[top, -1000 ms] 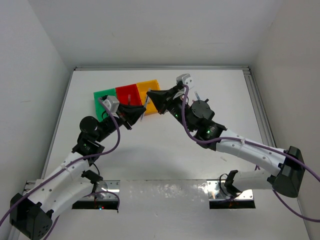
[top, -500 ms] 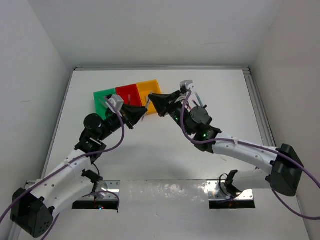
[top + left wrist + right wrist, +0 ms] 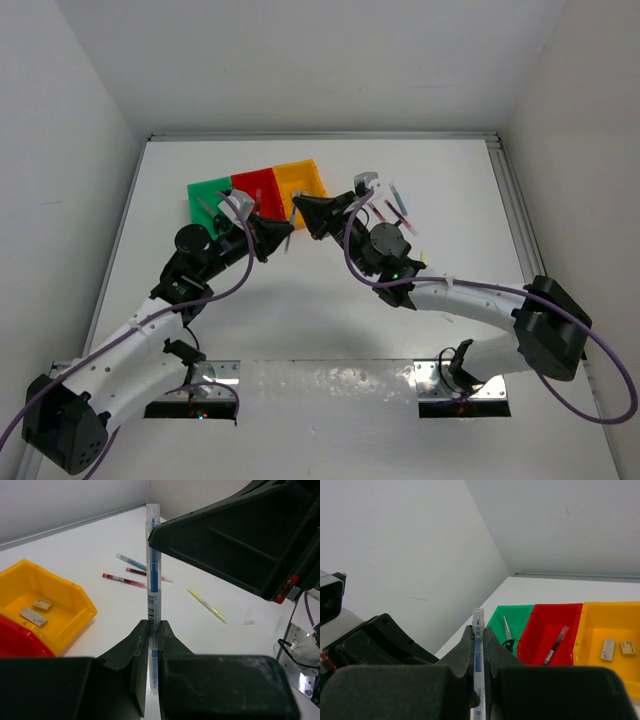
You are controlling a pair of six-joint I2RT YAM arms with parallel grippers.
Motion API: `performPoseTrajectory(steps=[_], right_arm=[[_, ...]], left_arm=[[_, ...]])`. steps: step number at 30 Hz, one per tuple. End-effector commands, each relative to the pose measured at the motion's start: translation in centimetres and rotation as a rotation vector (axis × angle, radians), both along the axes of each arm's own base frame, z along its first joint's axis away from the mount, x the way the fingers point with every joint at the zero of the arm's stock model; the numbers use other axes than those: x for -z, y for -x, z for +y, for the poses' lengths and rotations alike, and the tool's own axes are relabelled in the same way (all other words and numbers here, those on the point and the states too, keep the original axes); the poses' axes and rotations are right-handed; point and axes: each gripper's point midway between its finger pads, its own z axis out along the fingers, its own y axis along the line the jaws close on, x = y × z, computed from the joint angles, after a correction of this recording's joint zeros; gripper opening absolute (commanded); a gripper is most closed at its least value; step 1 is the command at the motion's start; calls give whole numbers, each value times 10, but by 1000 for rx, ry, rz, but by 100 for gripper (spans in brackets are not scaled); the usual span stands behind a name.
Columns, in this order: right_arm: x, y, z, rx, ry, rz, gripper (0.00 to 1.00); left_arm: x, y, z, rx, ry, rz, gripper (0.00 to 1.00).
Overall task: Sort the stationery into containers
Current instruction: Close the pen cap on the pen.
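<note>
A blue pen (image 3: 154,580) with a clear barrel stands upright between the two grippers. My left gripper (image 3: 154,627) is shut on its lower part. My right gripper (image 3: 478,630) is shut on its upper part; it fills the upper right of the left wrist view (image 3: 235,545). In the top view the grippers meet (image 3: 290,225) just in front of the row of bins: green (image 3: 205,190), red (image 3: 255,183), yellow (image 3: 305,175). The green bin (image 3: 520,614) holds scissors (image 3: 506,630). The red bin (image 3: 555,615) holds a dark pen (image 3: 555,645). The yellow bin (image 3: 600,620) holds two tan erasers (image 3: 607,649).
Loose on the table right of the bins lie two red pens (image 3: 125,580), a pale blue pen (image 3: 131,560), a yellow stick (image 3: 207,606) and a small white bit (image 3: 248,622). These pens also show in the top view (image 3: 390,208). Walls close the table on three sides.
The two grippers have moved down, still holding the pen. The loose pens to its right have come into view.
</note>
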Motion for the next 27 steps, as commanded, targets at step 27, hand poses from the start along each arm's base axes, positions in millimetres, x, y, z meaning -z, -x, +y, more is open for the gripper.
performPoseTrajectory(steps=[27], right_arm=[[147,57,40,-262,442,211,11]], left_arm=[[-121,0,24,-87,169,-390,0]])
